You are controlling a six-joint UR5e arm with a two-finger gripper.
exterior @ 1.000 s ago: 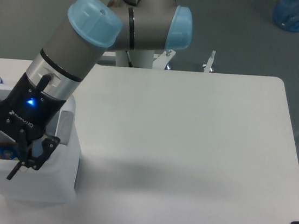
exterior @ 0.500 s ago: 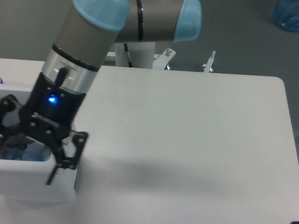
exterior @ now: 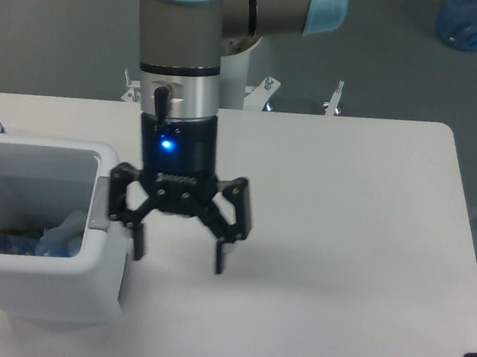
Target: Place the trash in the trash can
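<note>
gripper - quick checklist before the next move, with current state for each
1. gripper open and holding nothing: ok.
2. Gripper out of the trash can, over the table: ok.
3. Plastic items lying inside the trash can: ok.
4. Both pieces of trash inside: cannot tell, contents partly hidden.
5. Tabletop trash left to pick: none visible, ok.

The bin (exterior: 17,278) looks like smooth white plastic, faintly glossy; the table (exterior: 348,209) is matt white and smooth; the end effector (exterior: 175,256) is matt black; clear crinkled plastic trash (exterior: 57,235) lies inside the bin.
</note>
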